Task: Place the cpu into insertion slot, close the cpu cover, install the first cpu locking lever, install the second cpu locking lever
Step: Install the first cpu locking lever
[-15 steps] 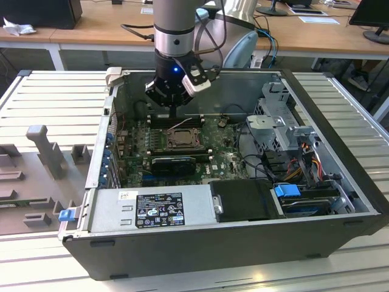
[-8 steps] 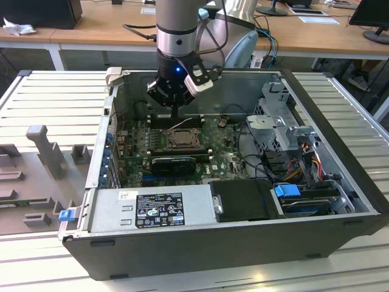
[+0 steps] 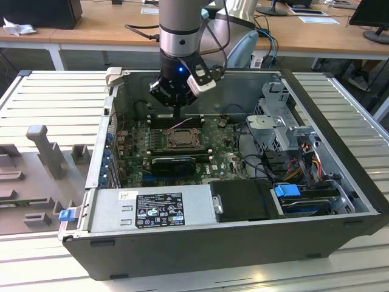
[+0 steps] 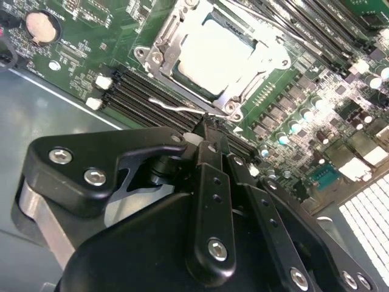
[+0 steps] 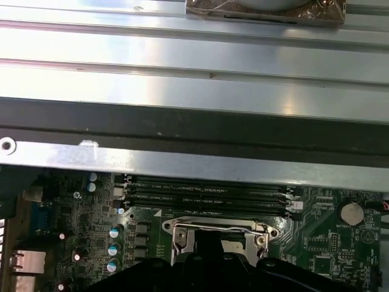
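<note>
Desks behind, open computer case (image 3: 340,201) on slatted metal table (image 3: 42,103). My claw (image 4: 205,129) down inside case, fingers pressed together, tips at socket edge by thin wire lever (image 4: 173,104). Chip (image 4: 222,52) seated in socket, cover (image 4: 164,45) down around it.

Green motherboard (image 4: 91,61) with black memory slots (image 5: 206,196); pale silver cpu (image 4: 222,52) inside the silver-grey cpu cover (image 4: 164,45). Black hand (image 4: 209,131). Dark grey computer case (image 3: 243,243) with blue clips (image 3: 287,190).
</note>
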Tool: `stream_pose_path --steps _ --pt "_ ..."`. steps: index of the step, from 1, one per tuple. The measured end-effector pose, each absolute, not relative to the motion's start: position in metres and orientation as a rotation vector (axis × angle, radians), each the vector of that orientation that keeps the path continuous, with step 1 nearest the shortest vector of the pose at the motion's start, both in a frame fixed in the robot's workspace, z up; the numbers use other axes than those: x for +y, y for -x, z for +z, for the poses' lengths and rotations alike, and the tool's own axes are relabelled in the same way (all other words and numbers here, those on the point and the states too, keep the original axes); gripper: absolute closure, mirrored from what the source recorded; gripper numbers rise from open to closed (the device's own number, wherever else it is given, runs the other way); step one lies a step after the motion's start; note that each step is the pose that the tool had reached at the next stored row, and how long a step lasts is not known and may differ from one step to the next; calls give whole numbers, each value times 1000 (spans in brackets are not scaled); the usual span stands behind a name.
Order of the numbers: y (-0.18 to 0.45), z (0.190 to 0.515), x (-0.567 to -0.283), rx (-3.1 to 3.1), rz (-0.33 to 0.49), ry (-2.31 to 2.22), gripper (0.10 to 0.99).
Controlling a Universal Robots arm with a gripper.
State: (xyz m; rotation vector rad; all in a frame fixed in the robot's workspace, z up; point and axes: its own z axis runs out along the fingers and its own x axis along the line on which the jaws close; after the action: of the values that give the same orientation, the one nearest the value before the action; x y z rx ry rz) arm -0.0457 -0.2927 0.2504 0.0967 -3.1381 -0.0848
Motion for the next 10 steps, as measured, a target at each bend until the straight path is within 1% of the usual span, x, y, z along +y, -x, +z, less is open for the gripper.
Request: stream_pose_path --steps 3,5,10 --pt "36 248 -293 -3138 -85 -97 980" --pt "35 246 -293 -3138 -113 -96 980" --pt "35 235 -289 -3138 -114 -95 980"
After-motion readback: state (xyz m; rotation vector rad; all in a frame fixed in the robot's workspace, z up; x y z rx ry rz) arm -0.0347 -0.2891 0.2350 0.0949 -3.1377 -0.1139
